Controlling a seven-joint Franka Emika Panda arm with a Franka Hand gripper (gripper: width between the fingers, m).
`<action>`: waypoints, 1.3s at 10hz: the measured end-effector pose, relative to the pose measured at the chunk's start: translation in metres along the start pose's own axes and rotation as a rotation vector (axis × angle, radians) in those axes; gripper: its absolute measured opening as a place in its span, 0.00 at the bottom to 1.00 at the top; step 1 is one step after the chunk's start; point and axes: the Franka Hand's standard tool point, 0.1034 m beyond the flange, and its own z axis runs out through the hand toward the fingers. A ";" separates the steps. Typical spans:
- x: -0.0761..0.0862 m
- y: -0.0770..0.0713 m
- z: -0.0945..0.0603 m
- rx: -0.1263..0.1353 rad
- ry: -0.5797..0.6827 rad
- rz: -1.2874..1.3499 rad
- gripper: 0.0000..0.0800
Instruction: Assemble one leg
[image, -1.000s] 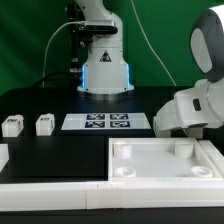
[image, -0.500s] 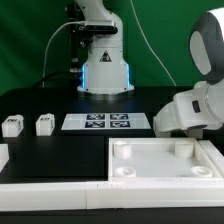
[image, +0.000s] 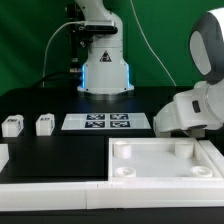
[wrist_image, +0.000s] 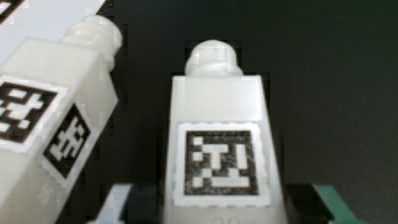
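Note:
In the wrist view a white leg with a black-and-white marker tag lies on the black table between my gripper fingers. The jaws are closed on the leg, with a finger against it on each side. A second tagged leg lies right beside it, tilted. In the exterior view the gripper is hidden behind the white arm housing at the exterior view's right. The large white tabletop with corner sockets lies at the front.
Two more small white legs stand at the exterior view's left. The marker board lies in the middle. The robot base stands behind it. A white part edge shows at the far left.

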 end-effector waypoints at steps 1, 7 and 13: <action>0.000 0.000 0.000 0.000 0.000 0.000 0.36; -0.015 0.002 -0.017 -0.007 0.008 0.002 0.37; -0.049 0.006 -0.050 -0.020 0.111 0.031 0.37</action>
